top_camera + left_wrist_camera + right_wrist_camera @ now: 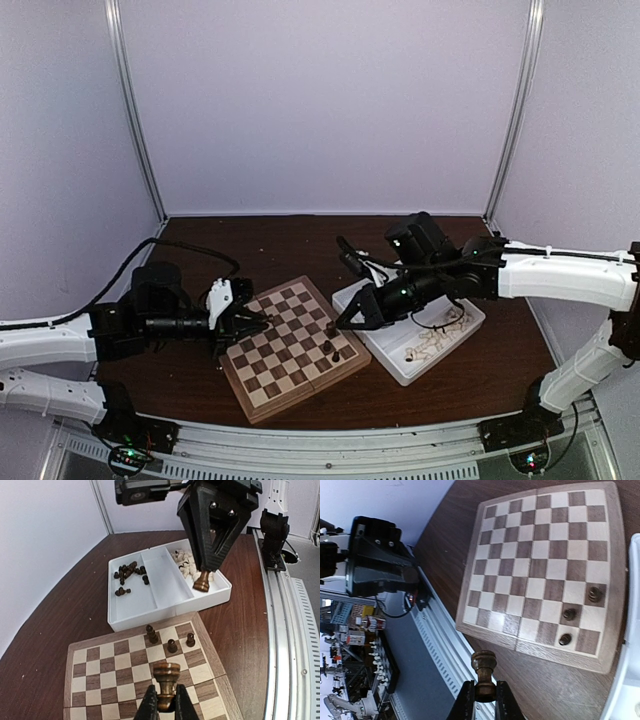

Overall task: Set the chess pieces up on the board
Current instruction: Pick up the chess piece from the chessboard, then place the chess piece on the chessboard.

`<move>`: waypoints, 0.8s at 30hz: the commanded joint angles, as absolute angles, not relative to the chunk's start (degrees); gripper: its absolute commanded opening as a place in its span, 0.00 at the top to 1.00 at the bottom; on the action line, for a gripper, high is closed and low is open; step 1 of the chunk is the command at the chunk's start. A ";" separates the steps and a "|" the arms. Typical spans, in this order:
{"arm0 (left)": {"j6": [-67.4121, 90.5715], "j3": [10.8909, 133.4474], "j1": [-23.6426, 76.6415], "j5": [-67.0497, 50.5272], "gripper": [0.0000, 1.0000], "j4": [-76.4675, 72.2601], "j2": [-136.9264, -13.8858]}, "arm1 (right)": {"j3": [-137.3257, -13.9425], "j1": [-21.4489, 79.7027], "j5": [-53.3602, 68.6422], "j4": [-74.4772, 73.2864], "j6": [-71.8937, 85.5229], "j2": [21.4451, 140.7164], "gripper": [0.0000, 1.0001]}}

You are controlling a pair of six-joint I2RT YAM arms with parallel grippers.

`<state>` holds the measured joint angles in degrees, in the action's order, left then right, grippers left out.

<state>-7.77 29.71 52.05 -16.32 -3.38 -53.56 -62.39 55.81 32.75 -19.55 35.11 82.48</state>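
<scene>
The board (280, 362) lies at the table's middle. Three dark chess pieces (172, 645) stand at its corner nearest the tray; they also show in the right wrist view (569, 614). My left gripper (166, 706) is shut on a dark brown piece (166, 677) and holds it above the board's left side (264, 322). My right gripper (484, 702) is shut on another dark brown piece (484, 670). It hovers by the board's right edge, near the tray (342, 322).
A white three-compartment tray (165, 614) stands right of the board. One compartment holds loose dark pieces (129, 572), another holds cream pieces (184, 559). A metal rail (287, 630) runs along the table's near edge. Purple walls close in the back and sides.
</scene>
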 commanded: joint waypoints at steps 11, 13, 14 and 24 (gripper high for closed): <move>-3.56 29.11 51.59 -9.36 1.00 1.81 -48.46 | -81.30 55.55 18.01 -58.94 20.21 94.31 1.00; -3.60 29.12 51.59 -9.00 1.00 2.96 -48.13 | -82.98 55.55 17.24 -60.15 19.33 96.75 1.00; -3.63 28.99 51.59 -8.96 1.00 2.99 -47.78 | -83.84 55.55 16.61 -60.65 19.03 97.76 1.00; -3.42 28.29 51.59 -8.10 1.00 3.15 -46.18 | -91.04 55.66 11.99 -62.91 17.07 106.58 1.00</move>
<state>-3.95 28.75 51.99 -8.93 4.03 -46.72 -88.01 55.55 15.86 -60.93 18.33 104.36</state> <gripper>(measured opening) 0.079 0.117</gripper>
